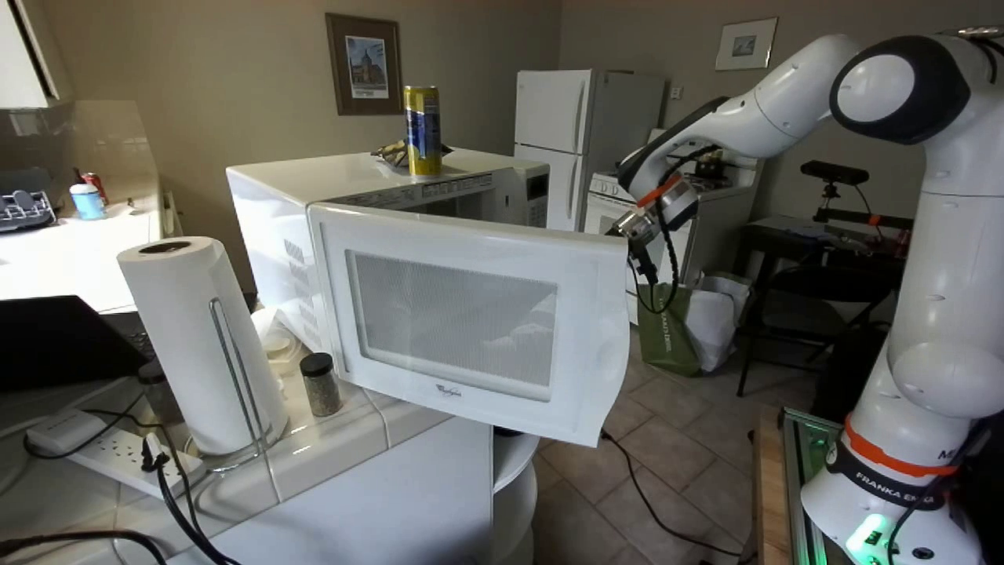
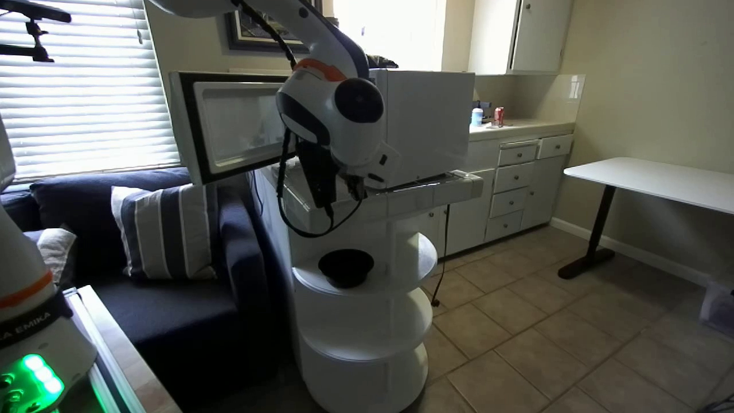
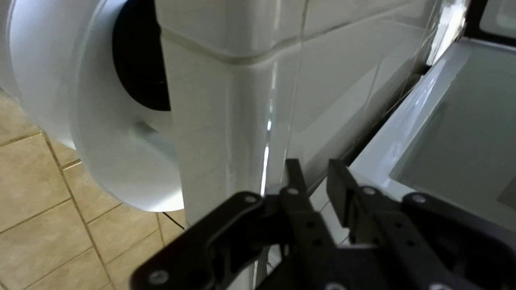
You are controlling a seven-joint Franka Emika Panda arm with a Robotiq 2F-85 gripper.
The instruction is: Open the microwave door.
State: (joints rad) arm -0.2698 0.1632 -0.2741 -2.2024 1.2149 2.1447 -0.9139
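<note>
We see the microwave door [image 1: 463,318] standing open in both exterior views, its free end jutting past the edge of the surface [image 1: 333,446] that carries the microwave [image 1: 271,220]. In the wrist view, the gripper [image 3: 316,171] shows a narrow gap between its fingers [image 3: 340,181]. A paper towel roll [image 1: 196,345] stands near the surface's tiled edge.

Gripper [image 3: 315,171] seen at 5 o'clock, fingers [image 3: 295,177] held slightly apart; contact w/ tiled table [image 3: 242,125] can't be judged. White-rimmed microwave [image 3: 401,133] shown approx. 3, part of its dark-edged door [image 3: 498,18] at 2. White shelves [image 3: 113,145] seen at 9, blk bowl [image 3: 141,60] part-hidden by table at 10, floor tiles [image 3: 56,225] at 8.
</note>
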